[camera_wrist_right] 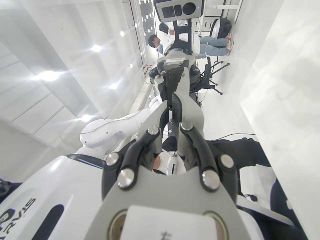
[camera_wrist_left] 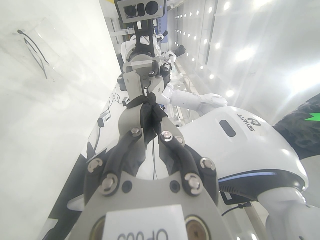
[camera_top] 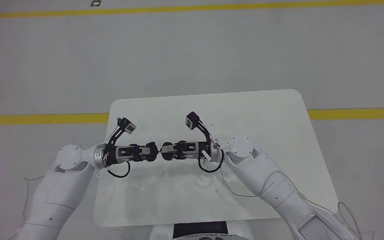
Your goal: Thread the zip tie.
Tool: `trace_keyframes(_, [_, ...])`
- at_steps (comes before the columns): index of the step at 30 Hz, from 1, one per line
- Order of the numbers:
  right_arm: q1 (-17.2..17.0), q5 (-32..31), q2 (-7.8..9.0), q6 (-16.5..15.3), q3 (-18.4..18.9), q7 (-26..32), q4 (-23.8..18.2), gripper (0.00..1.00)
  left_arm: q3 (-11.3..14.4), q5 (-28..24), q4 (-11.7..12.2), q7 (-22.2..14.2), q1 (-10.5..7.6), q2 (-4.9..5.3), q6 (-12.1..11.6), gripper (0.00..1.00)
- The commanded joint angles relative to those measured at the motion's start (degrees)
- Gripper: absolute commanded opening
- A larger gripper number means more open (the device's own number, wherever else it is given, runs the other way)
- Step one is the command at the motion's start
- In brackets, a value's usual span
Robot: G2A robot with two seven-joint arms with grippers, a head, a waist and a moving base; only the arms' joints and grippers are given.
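Threading looks to be in hand, and the next move calls for a fine, straight feed of tail into head. The left gripper [camera_wrist_left: 148,112] has its jaws pressed together on a thin black zip tie [camera_wrist_left: 153,156] trailing back between them. The right gripper [camera_wrist_right: 172,101], tip to tip with it above the white table [camera_top: 270,120], is likewise closed, its catch hidden.
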Motion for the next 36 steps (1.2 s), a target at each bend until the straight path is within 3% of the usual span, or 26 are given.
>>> trace_keyframes(1, [0.0, 0.0, -0.02, 0.0, -0.1, 0.1, -0.1, 0.08, 0.0, 0.0, 0.0, 0.0, 0.00, 0.00, 0.0, 0.00])
trace_keyframes(9, [0.1, -0.1, -0.07, -0.3, -0.3, 0.6, -0.1, 0.15, 0.0, 0.0, 0.0, 0.0, 0.00, 0.00, 0.0, 0.00])
trace_keyframes(14, [0.1, -0.1, -0.09, -0.4, -0.3, 0.7, -0.1, 0.11, 0.0, 0.0, 0.0, 0.0, 0.00, 0.00, 0.0, 0.00])
trace_keyframes(18, [0.1, -0.2, -0.10, -0.3, -0.3, 0.7, -0.1, 0.00, 0.0, 0.0, 0.0, 0.0, 0.00, 0.00, 0.0, 0.00])
trace_keyframes(32, [-0.1, -0.5, -0.01, -0.2, 0.0, 0.2, -0.5, 0.00, 0.0, 0.0, 0.0, 0.0, 0.00, 0.00, 0.0, 0.00])
trace_keyframes(33, [-0.2, -0.5, 0.00, -0.2, 0.0, 0.2, -0.5, 0.00, 0.0, 0.0, 0.0, 0.0, 0.00, 0.00, 0.0, 0.05])
trace_keyframes(34, [-0.2, -0.5, 0.02, -0.3, 0.1, 0.1, -0.6, 0.00, 0.0, 0.0, 0.0, 0.0, 0.00, 0.00, 0.0, 0.16])
trace_keyframes(36, [-0.3, -0.5, 0.06, -0.3, 0.3, 0.0, -0.6, 0.00, 0.0, 0.0, 0.0, 0.0, 0.00, 0.00, 0.0, 0.24])
